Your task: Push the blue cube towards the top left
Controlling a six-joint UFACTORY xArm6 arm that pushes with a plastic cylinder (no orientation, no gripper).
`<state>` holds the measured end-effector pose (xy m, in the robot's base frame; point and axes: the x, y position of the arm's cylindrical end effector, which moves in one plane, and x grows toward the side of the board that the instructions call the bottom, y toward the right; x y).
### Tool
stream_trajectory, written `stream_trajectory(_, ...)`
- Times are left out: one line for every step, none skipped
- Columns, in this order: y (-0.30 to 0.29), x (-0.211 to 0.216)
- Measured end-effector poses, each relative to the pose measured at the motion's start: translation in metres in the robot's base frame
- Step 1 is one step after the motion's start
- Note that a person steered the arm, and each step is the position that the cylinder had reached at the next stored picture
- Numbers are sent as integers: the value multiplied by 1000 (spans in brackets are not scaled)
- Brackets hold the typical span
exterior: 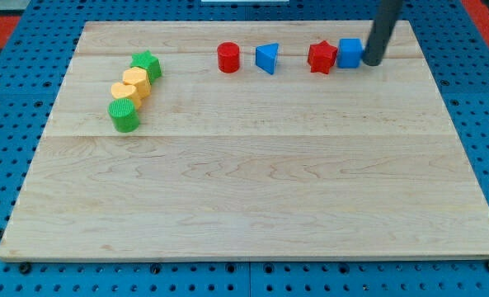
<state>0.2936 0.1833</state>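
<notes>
Pale wooden board [252,190] on blue perforated base [13,107]

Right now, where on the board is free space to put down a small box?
The whole lower half of the board is bare. The top edge is crowded: red cylinder, blue triangular block, red star, blue cube with my tip beside it.

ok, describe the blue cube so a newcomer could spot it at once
Start at the wooden board and follow the row of four blocks along its top edge. The blue cube is the one nearest the view's right, touching a red star-shaped block on its left, with my tip against its right side. The other blue block is a triangle.
</notes>
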Motion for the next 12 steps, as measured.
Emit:
stream_trajectory(-27,-16)
stream_trajectory(14,-30)
stream_trajectory(-38,-39)
stream_trajectory(-102,-45)
stream_trajectory(-104,-64)
stream_trajectory(-55,-86)
stream_trajectory(-52,-92)
stream_trajectory(-76,-92)
stream_trajectory(-104,-91)
stream_trajectory(-153,-86)
stream_trajectory(-106,-89)
stream_trajectory(-123,-59)
